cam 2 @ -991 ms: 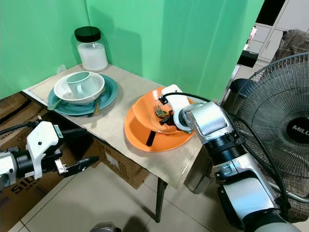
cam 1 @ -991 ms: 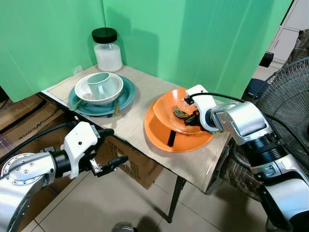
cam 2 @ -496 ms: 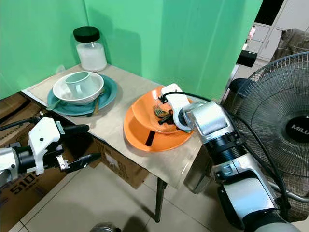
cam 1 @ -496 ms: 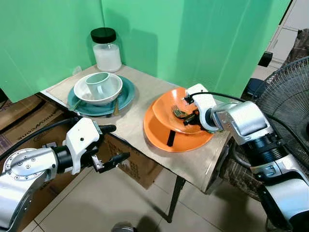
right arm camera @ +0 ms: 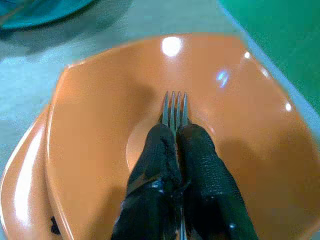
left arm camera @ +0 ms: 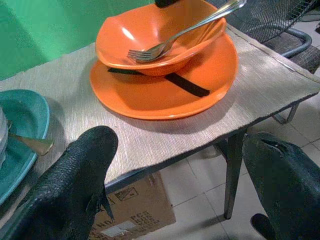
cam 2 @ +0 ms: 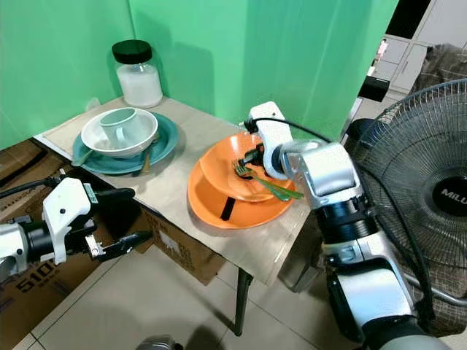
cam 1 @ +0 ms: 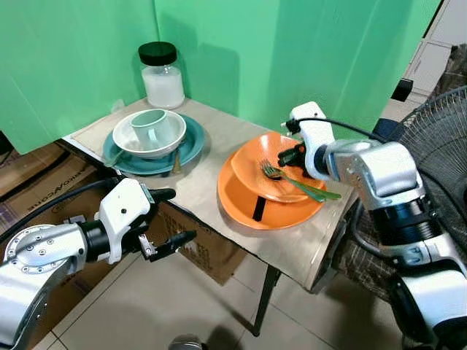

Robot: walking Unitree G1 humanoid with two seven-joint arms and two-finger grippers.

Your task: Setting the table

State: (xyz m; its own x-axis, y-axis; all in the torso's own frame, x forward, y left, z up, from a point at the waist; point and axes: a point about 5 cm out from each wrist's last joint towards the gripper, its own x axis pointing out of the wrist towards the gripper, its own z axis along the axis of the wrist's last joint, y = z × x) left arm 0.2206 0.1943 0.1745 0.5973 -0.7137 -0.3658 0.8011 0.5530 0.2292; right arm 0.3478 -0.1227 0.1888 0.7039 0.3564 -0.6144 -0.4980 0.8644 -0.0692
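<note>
Fork (cam 1: pixel 295 182) in bowl (cam 1: pixel 257 168), below right tool (cam 1: pixel 295 154)

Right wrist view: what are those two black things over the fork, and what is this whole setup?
Those are the two fingers of the robot's right gripper, pressed together and filmed by a camera on its wrist. The fork lies below them in an orange bowl on an orange plate. The two wide pictures come from the robot's head. They show the table, which also carries a teal plate, white bowl, cup and jar. The left gripper is open before the table edge, holding nothing.
</note>
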